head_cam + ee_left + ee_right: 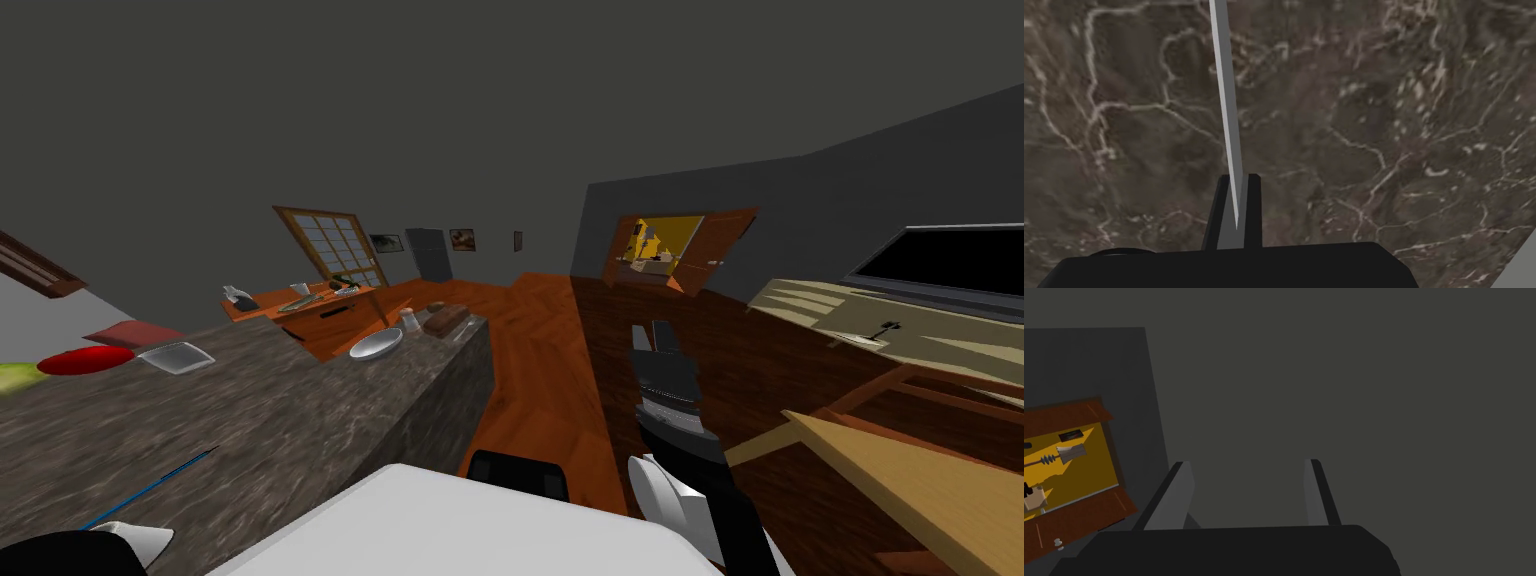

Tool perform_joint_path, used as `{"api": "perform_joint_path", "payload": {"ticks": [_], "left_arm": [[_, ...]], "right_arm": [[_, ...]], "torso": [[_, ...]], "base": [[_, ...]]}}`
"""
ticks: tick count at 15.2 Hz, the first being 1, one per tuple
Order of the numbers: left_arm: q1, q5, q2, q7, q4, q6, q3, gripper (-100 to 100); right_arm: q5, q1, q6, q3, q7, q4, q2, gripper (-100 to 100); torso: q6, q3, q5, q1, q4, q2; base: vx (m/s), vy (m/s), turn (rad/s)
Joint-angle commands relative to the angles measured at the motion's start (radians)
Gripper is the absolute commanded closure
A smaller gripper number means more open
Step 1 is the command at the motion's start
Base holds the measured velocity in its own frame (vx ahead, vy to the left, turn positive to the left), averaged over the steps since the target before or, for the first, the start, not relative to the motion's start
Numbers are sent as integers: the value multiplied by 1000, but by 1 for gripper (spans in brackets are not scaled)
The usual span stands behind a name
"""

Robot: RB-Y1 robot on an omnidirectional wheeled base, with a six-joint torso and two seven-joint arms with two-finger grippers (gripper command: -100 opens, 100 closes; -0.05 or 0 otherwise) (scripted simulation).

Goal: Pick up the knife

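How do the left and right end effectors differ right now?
Opening: the left end effector is shut; the right end effector is open.
Load: left pinches the knife, a thin grey blade; right holds nothing.
Place: left is over the dark veined countertop; right reaches out over the wood floor.
Shared: two thin fingers on a dark box.

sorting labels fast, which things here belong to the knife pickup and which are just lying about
Job in hand:
knife, clamped in the left gripper

Lying about:
grey bowl, cup, red plate and grey tray, all on the veined counter
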Motion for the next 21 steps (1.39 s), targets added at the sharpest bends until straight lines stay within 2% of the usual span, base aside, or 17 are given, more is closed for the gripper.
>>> {"api": "perform_joint_path", "payload": {"ticks": [1,4,8,9,10,11,14,16,17,21], "left_arm": [[9,-3,-18,-37,41,-36,-2,100],[23,-7,-44,-86,103,-87,-4,100],[41,-13,-79,-152,186,-155,-6,100],[34,-13,-70,-128,166,-134,-6,100],[69,-14,-82,-130,177,-121,-23,-100],[69,-14,-82,-130,177,-121,-23,-100],[122,-14,-102,-121,191,-89,-51,-100],[132,-14,-108,-118,196,-83,-58,-100],[93,-2,-76,-116,179,-127,-36,-100],[58,6,-48,-121,164,-160,-13,-100]], "right_arm": [[0,0,0,0,0,0,0,0],[0,0,0,0,0,0,0,0],[0,0,0,0,0,0,0,0],[0,0,0,0,0,0,0,0],[0,0,0,0,0,0,0,0],[0,0,0,0,0,0,0,0],[0,0,0,0,0,0,0,0],[0,0,0,0,0,0,0,0],[0,0,0,0,0,0,0,0],[0,-1,0,0,0,0,0,0]], "torso": [[0,0,0,0,0,0],[1,-7,1,2,-2,-12],[1,-9,1,2,-3,-15],[1,-9,1,2,-3,-15],[3,-8,1,1,-3,-12],[3,-5,1,-3,-2,-8],[2,-1,-2,-12,0,-2],[-2,0,-2,-14,0,1],[-2,1,-2,-12,0,2],[0,5,3,12,1,9]], "base": [[189,54,330],[240,39,236],[230,25,210],[133,9,89],[57,-88,-7],[42,-141,4],[32,-185,32],[21,-142,47],[-46,30,122],[-81,178,-10]]}}
